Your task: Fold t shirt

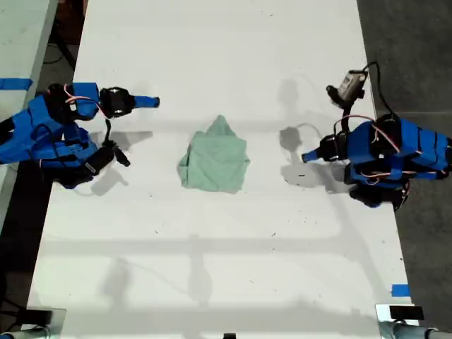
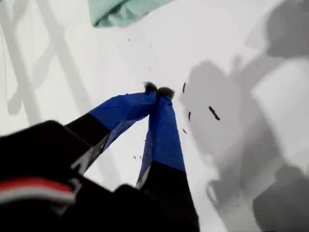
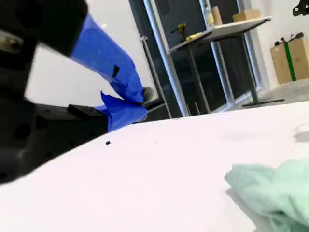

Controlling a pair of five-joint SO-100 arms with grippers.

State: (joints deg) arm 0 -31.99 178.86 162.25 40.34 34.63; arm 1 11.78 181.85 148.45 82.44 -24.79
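1. Step in hand: nothing is gripped. Judging by the bunched cloth, the fold has not really begun. Both arms stand off the garment.
2. My first gripper (image 2: 158, 89) has its blue-taped tips pressed together with nothing between them. It points down at bare table (image 1: 212, 268) just short of the cloth. In the exterior view it is the arm on that view's right (image 1: 308, 156).
3. My second gripper (image 3: 145, 99) also looks closed and empty, its tips meeting. It is raised and aimed across the table. In the exterior view it is on the left (image 1: 152, 102), well apart from the garment.
4. The t shirt (image 1: 214, 164) lies near the table's middle, between the two arms. An edge shows in my first wrist view (image 2: 123, 10), and a rumpled corner in the second (image 3: 270, 193).
5. Look of it: pale mint green, plain, crumpled into a compact mound with a peak toward the exterior view's top. Sleeves, collar and hem cannot be told apart.
6. Next move, as I judge it: open both sets of jaws and come down on opposite edges. Pinch a single layer and draw outward to flatten before any fold.
7. Risk: thin, soft cloth. A pinch may catch several layers, or drag the whole heap.
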